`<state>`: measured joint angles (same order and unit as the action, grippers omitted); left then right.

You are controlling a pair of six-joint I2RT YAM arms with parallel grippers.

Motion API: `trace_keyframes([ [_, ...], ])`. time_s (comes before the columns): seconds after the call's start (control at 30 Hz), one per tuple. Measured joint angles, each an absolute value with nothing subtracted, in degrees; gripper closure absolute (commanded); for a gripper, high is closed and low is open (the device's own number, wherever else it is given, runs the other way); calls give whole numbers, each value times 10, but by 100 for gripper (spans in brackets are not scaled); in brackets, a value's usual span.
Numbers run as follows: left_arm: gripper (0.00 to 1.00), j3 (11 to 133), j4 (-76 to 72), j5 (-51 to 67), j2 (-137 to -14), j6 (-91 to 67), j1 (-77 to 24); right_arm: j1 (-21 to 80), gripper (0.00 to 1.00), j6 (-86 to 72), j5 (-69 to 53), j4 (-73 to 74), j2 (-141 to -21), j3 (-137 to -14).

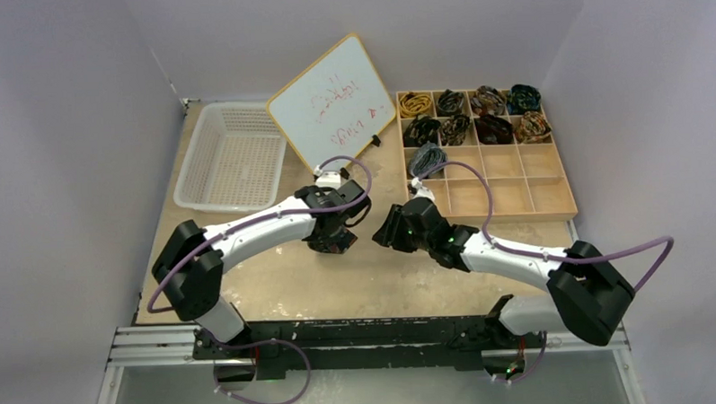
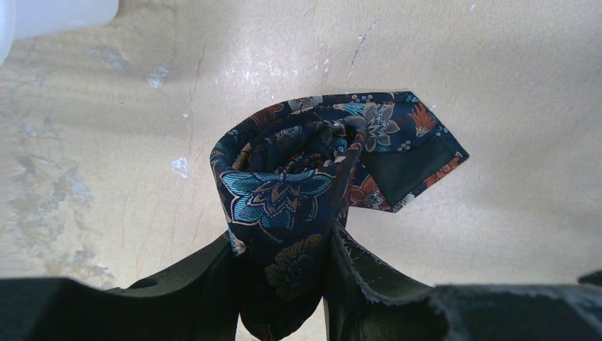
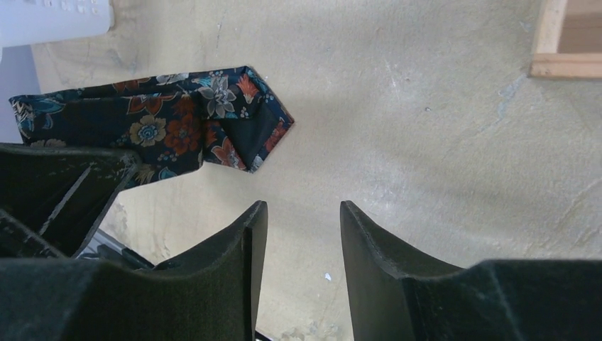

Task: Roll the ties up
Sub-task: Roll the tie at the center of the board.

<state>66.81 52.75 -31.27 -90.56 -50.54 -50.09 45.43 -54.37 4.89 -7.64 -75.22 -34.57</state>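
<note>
A navy floral tie (image 2: 284,185) is wound into a coil, and its pointed end (image 2: 419,153) sticks out to the right over the table. My left gripper (image 2: 284,238) is shut on the lower part of this coil, with a finger pressing on each side. In the right wrist view the same tie (image 3: 163,131) lies up and to the left. My right gripper (image 3: 302,209) stands open over bare table, apart from the tie. From above, the left gripper (image 1: 338,234) and the right gripper (image 1: 387,232) face each other at mid-table.
A wooden compartment tray (image 1: 516,183) at the back right holds several rolled ties (image 1: 473,117), one of them grey (image 1: 427,157). A white plastic basket (image 1: 231,157) sits at the back left. A small whiteboard (image 1: 333,100) leans between them.
</note>
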Motion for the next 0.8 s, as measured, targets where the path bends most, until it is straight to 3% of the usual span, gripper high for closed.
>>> trace_keyframes([
  [0.37,61,739,581,-388,-1016,-515,-542,454,45,-576,70,-72,-685,-307],
  [0.67,42,784,575,-388,-1051,-498,-560,435,40,-596,81,-64,-643,-287],
  [0.8,39,802,559,-363,-1062,-478,-559,408,39,-600,73,-69,-628,-272],
])
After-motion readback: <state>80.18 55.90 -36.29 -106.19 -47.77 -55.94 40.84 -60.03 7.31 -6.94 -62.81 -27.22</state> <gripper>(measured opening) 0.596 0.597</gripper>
